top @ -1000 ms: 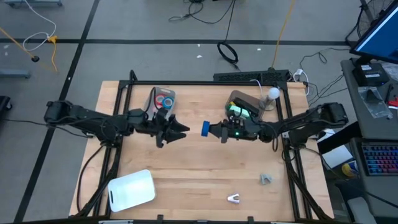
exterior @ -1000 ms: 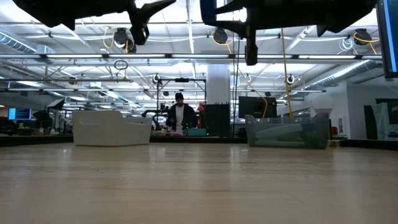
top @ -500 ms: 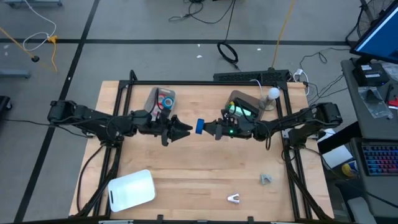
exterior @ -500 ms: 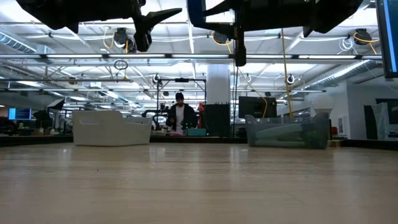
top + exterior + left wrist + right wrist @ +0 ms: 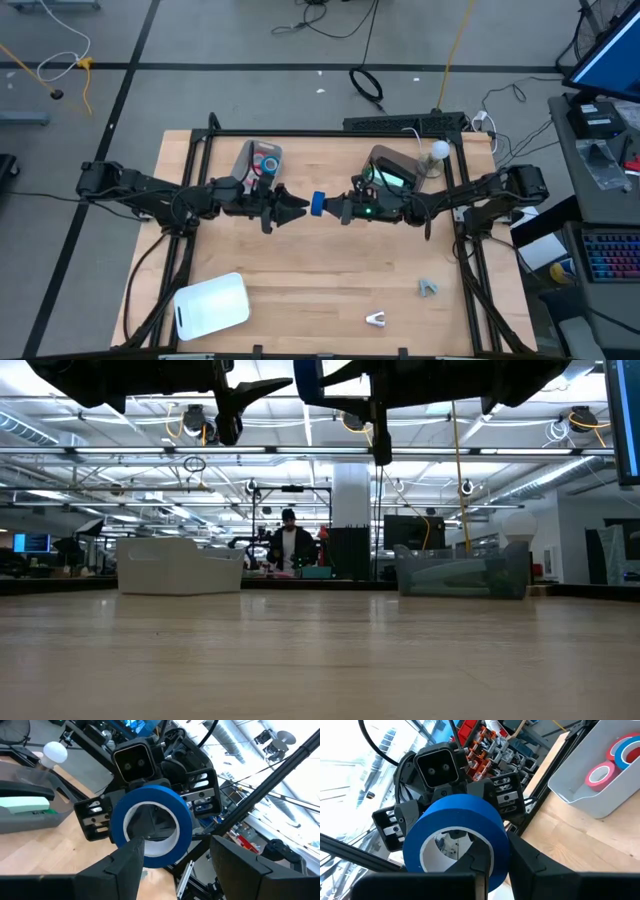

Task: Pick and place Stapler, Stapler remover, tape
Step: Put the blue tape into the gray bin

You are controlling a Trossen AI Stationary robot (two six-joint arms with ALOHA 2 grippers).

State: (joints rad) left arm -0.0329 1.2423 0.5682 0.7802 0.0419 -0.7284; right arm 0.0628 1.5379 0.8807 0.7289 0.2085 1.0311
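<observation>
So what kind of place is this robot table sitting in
Most likely a big open robotics lab or workshop: exposed ceiling pipes and lights, cables on the tiled floor, and a person at a distant bench.

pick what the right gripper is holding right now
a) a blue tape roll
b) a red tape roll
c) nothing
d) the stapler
a: the right gripper is shut on a blue tape roll held in the air above the middle of the table, facing the open left gripper; the roll's blue ring and white core also show in the left wrist view.
</observation>
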